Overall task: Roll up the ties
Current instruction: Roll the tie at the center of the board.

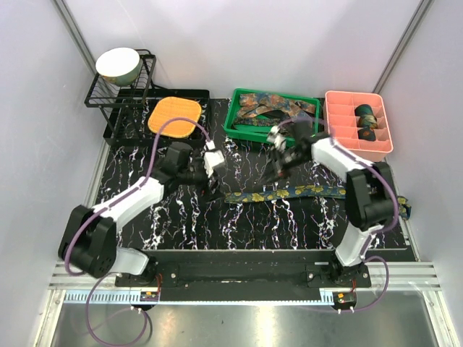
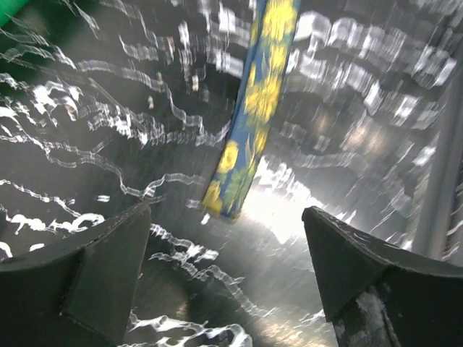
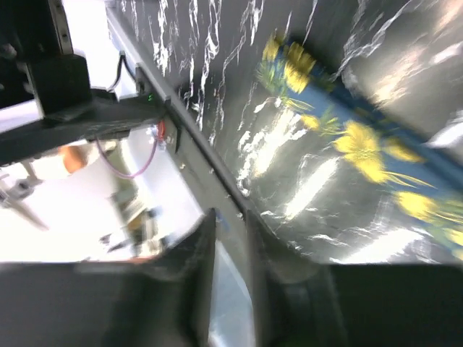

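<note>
Checking bases: both arms sit bolted at the near edge of the table [image 1: 181,217], a glossy black slab veined white like marble.
Left arm: I see it folded at the elbow, with the forearm running right and the wrist tipped down by the tie's left end.
Left claw [image 1: 212,189]: spread wide, with nothing in it. From overhead the wrist hides the fingers. Its own camera shows two blunt dark fingers [image 2: 94,267] low over the table.
Tie [image 1: 289,192]: a long flat strip of soft blue cloth with yellow flowers, lying left to right across the table's middle. In the left wrist view its tip [image 2: 231,188] rests on the table ahead of the gap between the fingers, clear of both.
Right arm: the upper arm stands upright and the forearm reaches left.
Right claw [image 1: 279,172]: it hangs just beyond the tie's left part. Its own view is smeared. The fingers [image 3: 173,275] sit close with a slim bright gap, and I cannot tell whether they are parted or pressed together. That camera looks back at the near rail [image 3: 195,144], with the tie [image 3: 362,137] to one side.
Far middle: a green tray [image 1: 239,123] of rectangular plastic holds a heap [image 1: 271,105] of loose paisley ties.
Far right: a pink tray [image 1: 340,101] split into compartments holds two dark coils [image 1: 367,114].
Far left: a square orange waffle pad [image 1: 174,116], and a black wire rack [image 1: 101,97] carrying a pale bowl [image 1: 118,63].
</note>
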You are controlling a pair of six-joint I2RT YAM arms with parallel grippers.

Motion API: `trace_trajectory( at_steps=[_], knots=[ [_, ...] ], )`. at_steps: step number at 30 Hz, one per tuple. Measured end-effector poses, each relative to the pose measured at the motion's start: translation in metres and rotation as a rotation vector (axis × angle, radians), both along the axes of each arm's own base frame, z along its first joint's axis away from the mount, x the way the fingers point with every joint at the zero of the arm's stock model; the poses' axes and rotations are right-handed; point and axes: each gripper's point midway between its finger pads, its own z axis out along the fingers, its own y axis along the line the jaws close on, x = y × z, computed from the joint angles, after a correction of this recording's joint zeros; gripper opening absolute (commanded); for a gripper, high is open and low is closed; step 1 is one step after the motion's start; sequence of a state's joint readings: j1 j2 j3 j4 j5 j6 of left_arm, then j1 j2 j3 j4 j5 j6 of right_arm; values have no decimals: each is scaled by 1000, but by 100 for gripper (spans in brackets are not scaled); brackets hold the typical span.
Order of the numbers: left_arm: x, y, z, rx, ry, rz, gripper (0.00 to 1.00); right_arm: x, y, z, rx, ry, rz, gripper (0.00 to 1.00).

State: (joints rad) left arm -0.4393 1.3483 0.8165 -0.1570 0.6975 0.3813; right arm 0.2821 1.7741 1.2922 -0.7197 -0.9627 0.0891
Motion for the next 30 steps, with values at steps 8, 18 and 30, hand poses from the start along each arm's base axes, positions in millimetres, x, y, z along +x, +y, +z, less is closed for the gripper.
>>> trace_trajectory(
  at_steps=[8,18,30],
  knots=[
    [9,9,-70,302,18,-152,80,-24,53,-55,-7,247,-21,0],
    [15,-4,-84,463,-50,-288,83,-9,60,-96,-73,275,-100,0],
    [1,-12,-106,562,-26,-371,75,-10,51,-126,-162,295,-128,0]
  ],
)
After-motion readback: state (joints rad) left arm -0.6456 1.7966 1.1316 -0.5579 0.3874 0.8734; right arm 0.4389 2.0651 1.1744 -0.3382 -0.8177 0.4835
